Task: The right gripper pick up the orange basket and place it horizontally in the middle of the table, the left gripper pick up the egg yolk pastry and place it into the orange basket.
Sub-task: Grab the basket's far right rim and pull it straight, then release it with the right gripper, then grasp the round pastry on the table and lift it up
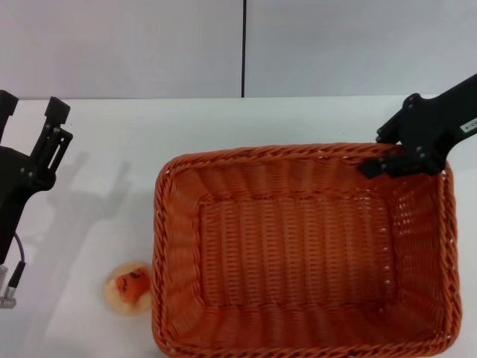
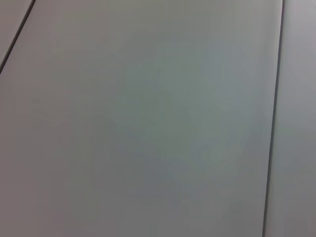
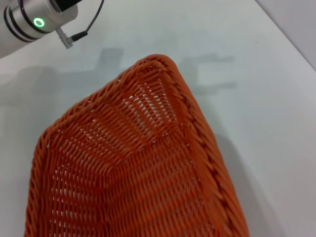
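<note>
While the orange basket [image 1: 302, 250] lies tilted and open side up on the white table [image 1: 223, 123], filling the centre and the 4 o'clock part of the head view, the right gripper [image 1: 384, 160] reaches in from 2 o'clock and sits at the basket's far braided rim, near its far right corner. Its fingers meet the rim there and look clenched on the weave, one tip showing just inside the wall. The basket holds nothing inside; its woven floor and openwork sides are bare.

The egg yolk pastry [image 1: 129, 286] rests on the table at about 8 o'clock, just beside the basket's left wall and outside it, its orange patch with dark specks facing up. The basket's left rim stands between the pastry and the basket floor.

The left gripper [image 1: 33, 145] hangs at 10 o'clock, well apart from both pastry and basket, its two fingers spread and released, holding nothing. A thin cable with a small plug [image 1: 9, 294] dangles from that arm near the left edge.

From the right wrist view, one corner of the basket [image 3: 148, 163] rises toward the camera over bare table [image 3: 256, 98], and part of the other arm, a silver cuff with a green light ring [image 3: 38, 21], shows beyond it. The left wrist view shows only a plain grey panelled surface [image 2: 148, 123].
</note>
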